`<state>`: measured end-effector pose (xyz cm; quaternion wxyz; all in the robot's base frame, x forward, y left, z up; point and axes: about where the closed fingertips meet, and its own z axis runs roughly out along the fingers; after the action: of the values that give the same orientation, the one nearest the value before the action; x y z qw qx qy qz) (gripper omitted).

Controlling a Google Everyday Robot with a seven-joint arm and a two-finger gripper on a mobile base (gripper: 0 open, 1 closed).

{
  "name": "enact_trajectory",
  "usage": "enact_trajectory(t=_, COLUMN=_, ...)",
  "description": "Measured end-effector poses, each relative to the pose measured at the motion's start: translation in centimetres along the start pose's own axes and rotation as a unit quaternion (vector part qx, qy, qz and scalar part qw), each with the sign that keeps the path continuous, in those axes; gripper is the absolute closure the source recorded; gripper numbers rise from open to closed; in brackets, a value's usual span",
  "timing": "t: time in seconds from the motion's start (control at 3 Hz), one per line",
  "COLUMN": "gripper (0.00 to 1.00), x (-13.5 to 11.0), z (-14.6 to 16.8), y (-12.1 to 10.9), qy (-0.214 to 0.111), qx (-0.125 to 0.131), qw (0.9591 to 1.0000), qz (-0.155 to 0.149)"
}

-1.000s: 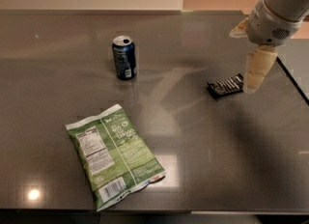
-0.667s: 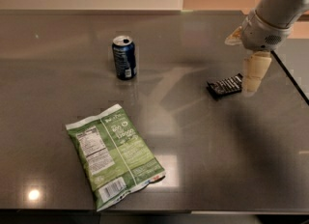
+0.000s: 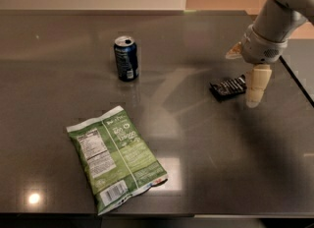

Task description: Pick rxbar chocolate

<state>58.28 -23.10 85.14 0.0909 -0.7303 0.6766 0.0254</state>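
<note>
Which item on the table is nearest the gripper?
The rxbar chocolate, the small black bar beside the gripper at right; the soda can and green bag lie far left.

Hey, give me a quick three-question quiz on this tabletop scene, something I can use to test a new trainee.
1. Short answer: which lies nearest the front edge of the table: the blue can, the green bag or the black bar?
2. Multiple choice: the gripper is
A) above the blue can
B) at the right end of the black bar
C) resting on the green bag
3. True or false: the blue can lies on its side.

Key: 1. the green bag; 2. B; 3. false, it stands upright.
</note>
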Motion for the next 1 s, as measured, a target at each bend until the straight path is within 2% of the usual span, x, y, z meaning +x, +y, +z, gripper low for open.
enact_trajectory(t=0.67, gripper=0.0, x=0.4, z=2.8, y=0.5, qy=0.015, qx=-0.003, qw=0.9995, qz=-0.029)
enact_trajectory(t=1.0, gripper=0.18, x=0.7, z=3.6, y=0.7, qy=0.022, qx=-0.007, qw=0.9992, qz=-0.034)
